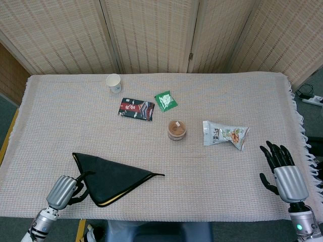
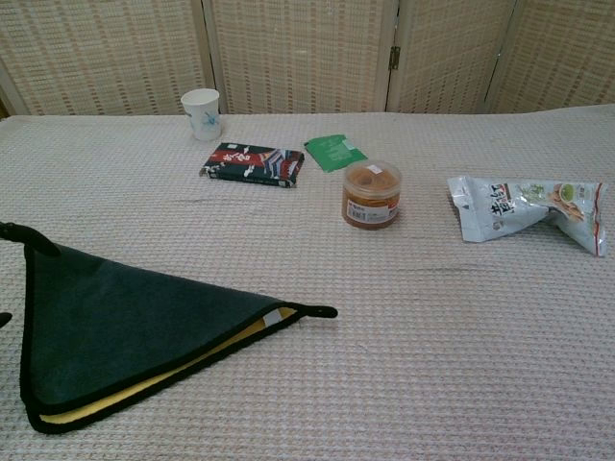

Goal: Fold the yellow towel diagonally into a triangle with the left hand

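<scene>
The towel (image 1: 113,177) lies folded into a triangle near the table's front left, dark side up. A thin yellow strip (image 2: 159,380) shows along its front edge, and a small loop (image 2: 325,311) sticks out at its right tip. My left hand (image 1: 63,187) sits at the towel's left edge with its dark fingers (image 1: 83,176) reaching onto the cloth; whether they pinch it is hidden. In the chest view only two fingers show at the left border. My right hand (image 1: 285,171) hovers at the table's right front, fingers spread, holding nothing.
A paper cup (image 1: 114,82), a dark snack packet (image 1: 136,109), a green sachet (image 1: 165,101), a brown lidded jar (image 1: 176,130) and a white snack bag (image 1: 225,134) lie across the middle and back. A woven screen stands behind the table.
</scene>
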Motion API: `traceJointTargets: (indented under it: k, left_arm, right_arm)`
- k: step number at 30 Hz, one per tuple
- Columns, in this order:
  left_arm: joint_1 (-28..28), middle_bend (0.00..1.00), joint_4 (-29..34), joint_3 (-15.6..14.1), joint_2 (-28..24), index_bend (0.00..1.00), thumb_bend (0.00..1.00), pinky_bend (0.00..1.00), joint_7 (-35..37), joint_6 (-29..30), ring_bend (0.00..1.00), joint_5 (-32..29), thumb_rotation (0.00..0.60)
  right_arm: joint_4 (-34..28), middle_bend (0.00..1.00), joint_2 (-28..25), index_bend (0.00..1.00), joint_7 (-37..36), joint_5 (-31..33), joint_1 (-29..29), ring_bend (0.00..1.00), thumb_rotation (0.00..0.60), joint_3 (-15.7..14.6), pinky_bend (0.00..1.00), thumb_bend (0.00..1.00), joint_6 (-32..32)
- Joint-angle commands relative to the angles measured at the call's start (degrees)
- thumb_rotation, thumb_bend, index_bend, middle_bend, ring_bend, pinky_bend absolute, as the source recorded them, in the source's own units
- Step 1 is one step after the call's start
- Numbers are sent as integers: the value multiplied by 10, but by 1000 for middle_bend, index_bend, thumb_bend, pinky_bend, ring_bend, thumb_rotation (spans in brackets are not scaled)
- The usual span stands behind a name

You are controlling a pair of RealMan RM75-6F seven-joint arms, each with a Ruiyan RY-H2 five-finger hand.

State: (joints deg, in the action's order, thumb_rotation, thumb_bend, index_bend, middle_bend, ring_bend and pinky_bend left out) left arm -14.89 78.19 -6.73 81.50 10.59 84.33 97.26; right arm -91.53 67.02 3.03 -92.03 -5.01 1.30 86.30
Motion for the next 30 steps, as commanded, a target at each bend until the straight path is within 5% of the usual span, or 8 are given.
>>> traceJointTargets:
  k: [1, 8, 13, 19, 30]
  left_arm:
    - [-10, 1000, 7, 30, -14, 335, 441, 1000, 17, 6, 1000, -15, 600]
    - [-64, 1000, 44, 63, -51, 376, 444, 1000, 50, -85, 1000, -54, 600]
    - [-96, 1000, 43, 58, -52, 381, 445, 1000, 42, -177, 1000, -85, 600]
    - [-106, 1000, 19, 55, -38, 334, 477, 1000, 44, -221, 1000, -107, 597]
    - [-112, 1000, -20, 61, -45, 272, 574, 1000, 46, -249, 1000, -133, 421]
  right_arm:
    - [1, 0, 0, 0, 0, 0, 0, 0, 600, 0, 0, 447, 0]
    - [6, 0, 4, 0, 1, 8, -4, 0, 600, 3, 0, 447, -9]
    - [9, 0, 5, 0, 1, 16, -4, 0, 600, 6, 0, 447, -11]
    - [12, 0, 3, 0, -4, 26, -5, 0, 600, 9, 0, 448, -17]
    - [15, 0, 6, 0, -2, 39, -8, 0, 600, 12, 0, 447, -27]
